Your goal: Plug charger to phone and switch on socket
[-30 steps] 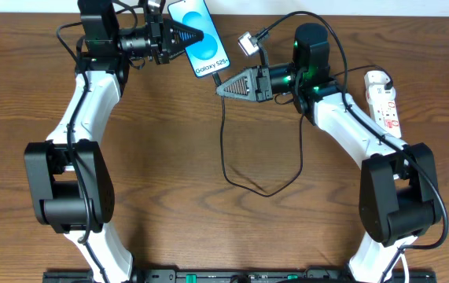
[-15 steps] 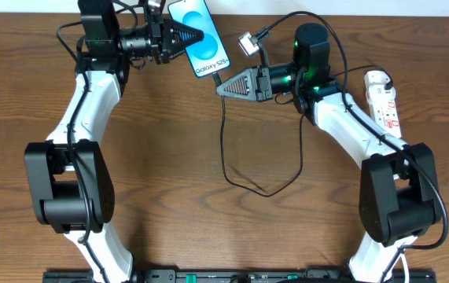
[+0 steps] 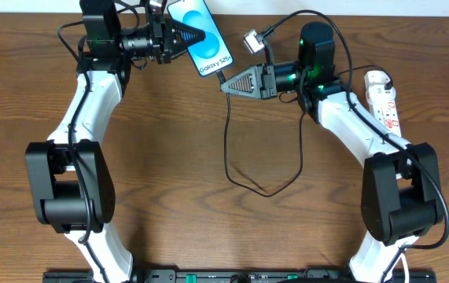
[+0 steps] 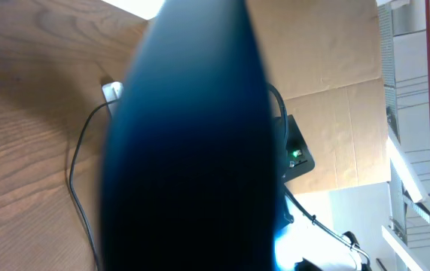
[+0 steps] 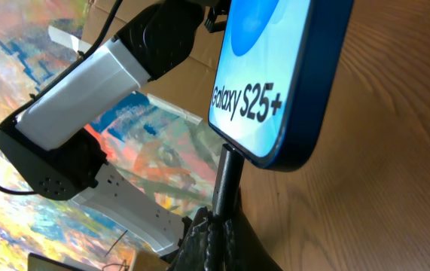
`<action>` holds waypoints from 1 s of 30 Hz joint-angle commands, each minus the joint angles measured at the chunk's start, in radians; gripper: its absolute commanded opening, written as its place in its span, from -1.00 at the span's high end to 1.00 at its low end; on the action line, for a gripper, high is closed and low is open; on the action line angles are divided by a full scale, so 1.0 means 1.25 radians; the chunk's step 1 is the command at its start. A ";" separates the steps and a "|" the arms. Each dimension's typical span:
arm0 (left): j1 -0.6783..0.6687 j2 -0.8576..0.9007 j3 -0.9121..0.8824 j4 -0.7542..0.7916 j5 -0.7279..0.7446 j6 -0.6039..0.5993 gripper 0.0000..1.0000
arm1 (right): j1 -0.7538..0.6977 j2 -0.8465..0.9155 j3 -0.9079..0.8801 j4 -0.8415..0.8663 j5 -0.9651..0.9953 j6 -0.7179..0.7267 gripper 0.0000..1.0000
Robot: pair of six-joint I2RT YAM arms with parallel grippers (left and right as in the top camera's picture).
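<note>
both arms reach forward, left gripper (image 3: 199, 36) and right gripper (image 3: 226, 87) pinched closed, tips facing each other

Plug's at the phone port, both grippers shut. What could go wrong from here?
1. The right gripper pinches the plug at the bottom edge of the phone. An off-axis push could bend the plug or twist the phone in the left gripper.
2. The charger cable runs close by the right arm. Reaching for the socket might snag it and tug the plug out.
</note>
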 commanded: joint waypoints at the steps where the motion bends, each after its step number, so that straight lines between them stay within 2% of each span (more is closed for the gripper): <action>1: -0.027 -0.006 0.009 0.002 0.077 0.025 0.85 | -0.011 -0.003 0.011 0.013 0.073 -0.001 0.98; 30: -0.027 -0.006 0.009 0.002 0.077 0.025 0.85 | 0.025 -0.003 0.011 0.012 0.063 -0.001 0.98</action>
